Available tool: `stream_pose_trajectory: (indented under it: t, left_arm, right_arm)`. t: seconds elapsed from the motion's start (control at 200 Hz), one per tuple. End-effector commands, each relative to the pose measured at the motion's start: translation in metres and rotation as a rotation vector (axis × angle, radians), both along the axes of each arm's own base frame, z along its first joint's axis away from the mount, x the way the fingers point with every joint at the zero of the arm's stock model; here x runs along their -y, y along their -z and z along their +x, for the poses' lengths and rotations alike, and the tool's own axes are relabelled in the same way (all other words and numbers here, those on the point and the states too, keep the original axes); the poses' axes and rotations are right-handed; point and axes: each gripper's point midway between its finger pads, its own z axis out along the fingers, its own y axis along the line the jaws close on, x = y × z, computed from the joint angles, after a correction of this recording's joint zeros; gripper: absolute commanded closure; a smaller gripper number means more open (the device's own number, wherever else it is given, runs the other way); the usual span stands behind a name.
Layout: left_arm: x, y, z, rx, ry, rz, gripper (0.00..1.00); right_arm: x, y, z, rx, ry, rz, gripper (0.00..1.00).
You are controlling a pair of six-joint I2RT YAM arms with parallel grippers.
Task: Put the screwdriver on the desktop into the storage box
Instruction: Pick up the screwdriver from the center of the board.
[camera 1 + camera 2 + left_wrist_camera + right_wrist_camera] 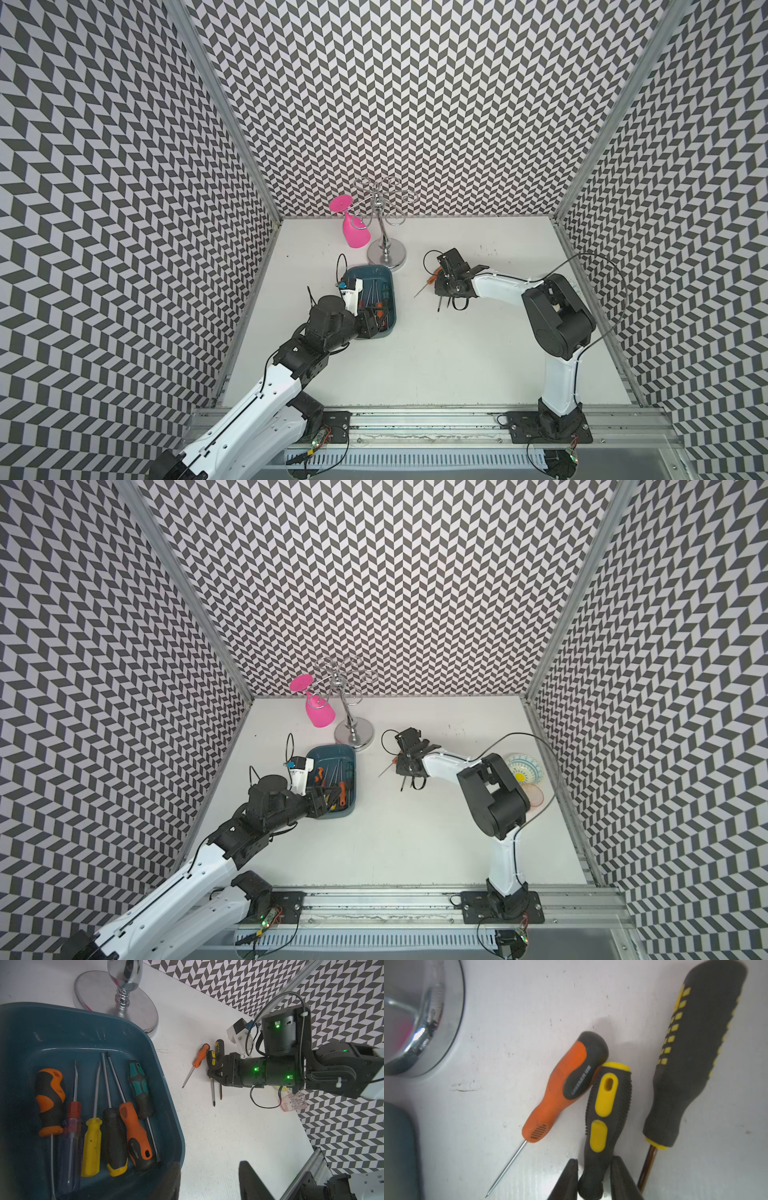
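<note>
In both top views the storage box [365,275] sits left of centre on the tabletop [436,365], screwdrivers [113,1136] inside it, a glass rack [386,253] just behind. To its right, mid-frame, three loose screwdrivers [604,1105] lie side by side.

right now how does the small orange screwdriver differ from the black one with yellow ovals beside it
Colour: the orange screwdriver has an orange handle with a black grip; the yellow-oval screwdriver is black with yellow insets. State: the orange screwdriver lies free; the yellow-oval screwdriver is between the closing jaws of the right pincer, not yet clamped. Pose: the orange screwdriver slants, its butt leaning on the yellow-oval screwdriver's. Both lie on the desktop.
</note>
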Motion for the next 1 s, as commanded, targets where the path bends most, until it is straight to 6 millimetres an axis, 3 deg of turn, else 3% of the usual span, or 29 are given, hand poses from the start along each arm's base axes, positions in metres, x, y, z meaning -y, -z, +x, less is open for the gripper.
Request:
stream_pose_trajectory:
  t: [0.0, 0.17, 0.435, 0.796, 0.991]
  left_arm:
    - [0.001, -0.001, 0.002, 0.011, -0.002, -0.006, 0.51]
    - [0.002, 0.001, 0.002, 0.005, 0.0, -0.012, 0.51]
    - [0.004, 0.0, 0.001, 0.003, 0.004, -0.024, 0.51]
    - [0.011, -0.009, 0.002, 0.011, 0.022, -0.082, 0.49]
    - [0.019, -0.007, 0.002, -0.009, 0.045, -0.111, 0.46]
  right_arm:
    - [0.02, 0.029, -0.032, -0.112, 0.007, -0.055, 0.71]
    - [0.025, 0.032, -0.037, -0.111, -0.001, -0.069, 0.75]
    - [0.011, 0.024, -0.037, -0.099, -0.065, -0.013, 0.83]
    - [-0.009, -0.034, -0.048, 0.035, -0.171, 0.168, 0.84]
    - [-0.01, -0.058, -0.059, 0.091, -0.211, 0.218, 0.84]
